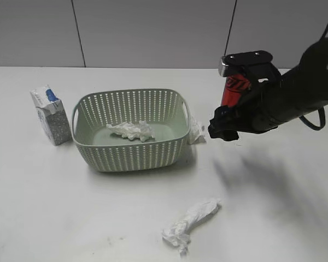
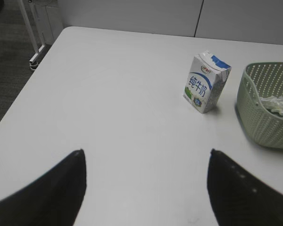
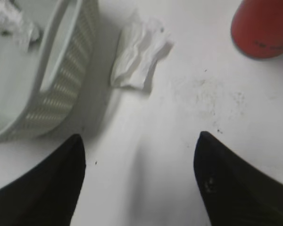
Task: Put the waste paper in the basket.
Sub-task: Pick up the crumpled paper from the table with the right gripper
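A pale green perforated basket (image 1: pixel 98 153) stands mid-table with one crumpled white paper (image 1: pixel 132 130) inside. A second white paper (image 1: pixel 196 132) lies against the basket's right side; the right wrist view shows it (image 3: pixel 139 54) beside the basket wall (image 3: pixel 68 84). A third, twisted paper (image 1: pixel 190 219) lies near the front edge. My right gripper (image 1: pixel 224 130) hovers open and empty just right of the second paper; its open jaws (image 3: pixel 139 146) show above bare table. My left gripper (image 2: pixel 146 157) is open and empty over bare table, left of the basket (image 2: pixel 269 122).
A blue-and-white milk carton (image 1: pixel 51 113) stands left of the basket, also in the left wrist view (image 2: pixel 205 82). A red can (image 1: pixel 233 90) stands behind my right gripper, seen in the right wrist view (image 3: pixel 264 26). The table's left edge (image 2: pixel 26 87) drops to the floor.
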Controlling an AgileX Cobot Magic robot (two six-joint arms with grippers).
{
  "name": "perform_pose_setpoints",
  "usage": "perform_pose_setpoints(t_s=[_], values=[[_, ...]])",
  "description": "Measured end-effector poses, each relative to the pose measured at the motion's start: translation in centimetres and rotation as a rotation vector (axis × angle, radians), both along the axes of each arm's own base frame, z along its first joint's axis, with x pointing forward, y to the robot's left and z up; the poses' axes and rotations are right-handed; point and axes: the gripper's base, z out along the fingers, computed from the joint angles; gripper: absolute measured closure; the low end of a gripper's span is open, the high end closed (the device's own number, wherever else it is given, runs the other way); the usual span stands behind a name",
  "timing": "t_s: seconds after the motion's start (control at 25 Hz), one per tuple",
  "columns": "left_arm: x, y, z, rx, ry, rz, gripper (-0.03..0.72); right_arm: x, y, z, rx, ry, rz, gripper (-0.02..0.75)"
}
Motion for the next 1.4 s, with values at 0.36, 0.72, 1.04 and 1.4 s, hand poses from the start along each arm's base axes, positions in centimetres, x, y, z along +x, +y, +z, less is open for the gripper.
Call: perform_pose_setpoints(t_s=[0.36, 0.72, 1.04, 1.4], values=[[0.0, 0.0, 0.0, 0.0, 0.0, 0.0, 0.097, 3.1, 0.9, -3.6, 0.076, -0.062, -0.155, 0.238], [0.0, 0.0, 0.0, 0.0, 0.0, 0.0, 0.097, 4.8, 1.6, -4.2, 0.087, -0.115, -0.167, 0.237], [0.0, 0.0, 0.0, 0.0, 0.0, 0.0, 0.097, 4.9, 1.7, -5.7, 0.069, -0.083, -0.168, 0.237], [0.0, 0.0, 0.0, -0.001, 0.0, 0.001, 0.097, 5.3, 1.9, -6.4, 0.068, -0.066, -0.174, 0.239]])
